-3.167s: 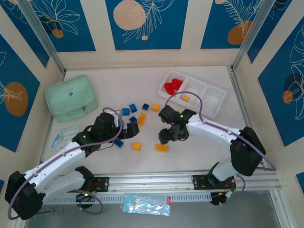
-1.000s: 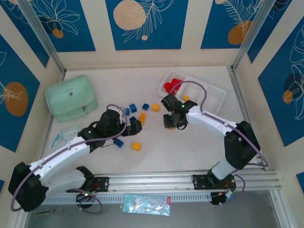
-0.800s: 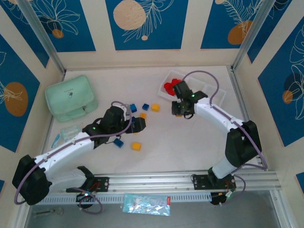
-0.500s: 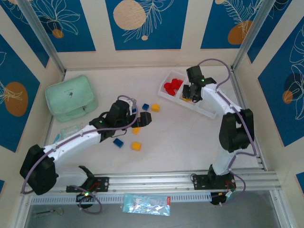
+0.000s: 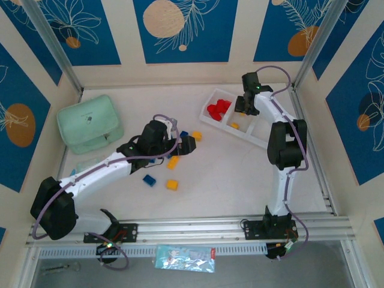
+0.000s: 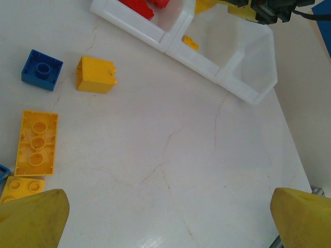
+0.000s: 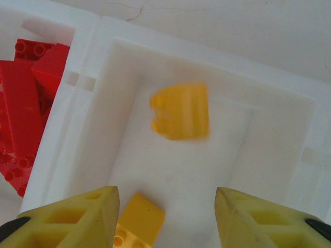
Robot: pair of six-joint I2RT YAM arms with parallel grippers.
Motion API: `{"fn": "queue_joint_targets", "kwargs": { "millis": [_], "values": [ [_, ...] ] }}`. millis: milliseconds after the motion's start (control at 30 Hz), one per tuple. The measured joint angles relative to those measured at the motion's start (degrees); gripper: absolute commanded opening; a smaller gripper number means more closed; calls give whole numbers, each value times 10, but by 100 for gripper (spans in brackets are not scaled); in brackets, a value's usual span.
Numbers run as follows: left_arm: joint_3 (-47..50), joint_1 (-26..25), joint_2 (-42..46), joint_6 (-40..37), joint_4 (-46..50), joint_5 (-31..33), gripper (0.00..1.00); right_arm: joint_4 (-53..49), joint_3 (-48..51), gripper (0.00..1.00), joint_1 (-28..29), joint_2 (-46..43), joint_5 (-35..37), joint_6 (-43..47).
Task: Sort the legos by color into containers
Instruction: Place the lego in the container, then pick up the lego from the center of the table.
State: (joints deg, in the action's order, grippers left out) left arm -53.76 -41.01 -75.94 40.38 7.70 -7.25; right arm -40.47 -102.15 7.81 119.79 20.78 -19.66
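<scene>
We saw cream walls (image 5: pixel 186 73) bearing blue leaf-patterned panels (image 5: pixel 185 30), a pale cracked table (image 5: pixel 228 174), and an aluminium rail (image 5: pixel 198 228) in front.

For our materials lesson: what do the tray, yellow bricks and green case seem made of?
Tray: white plastic, semi-glossy, with thin moulded walls that look slightly see-through.
Yellow bricks: hard, smooth plastic with crisp moulded edges.
Green case: likely soft, matte fabric or padded plastic, given its rounded, pillowy corners, but it is too small to be sure.

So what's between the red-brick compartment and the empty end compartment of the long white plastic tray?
The middle compartment, holding two yellow plastic bricks, one blurred; the right wrist view shows it.
</scene>
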Motion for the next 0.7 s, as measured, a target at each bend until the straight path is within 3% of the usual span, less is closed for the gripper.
{"fn": "queue_joint_targets", "kwargs": {
  "millis": [200,433,700],
  "values": [
    [-1,0,0,-4,0,0,99,2,40,56,26,-44,-2,-2],
    [10,0,24,-5,5,7,99,15,144,60,91,-160,-21,-13],
    [51,0,76,-4,31,30,99,19,234,63,171,-213,-45,-18]
  ]
}}
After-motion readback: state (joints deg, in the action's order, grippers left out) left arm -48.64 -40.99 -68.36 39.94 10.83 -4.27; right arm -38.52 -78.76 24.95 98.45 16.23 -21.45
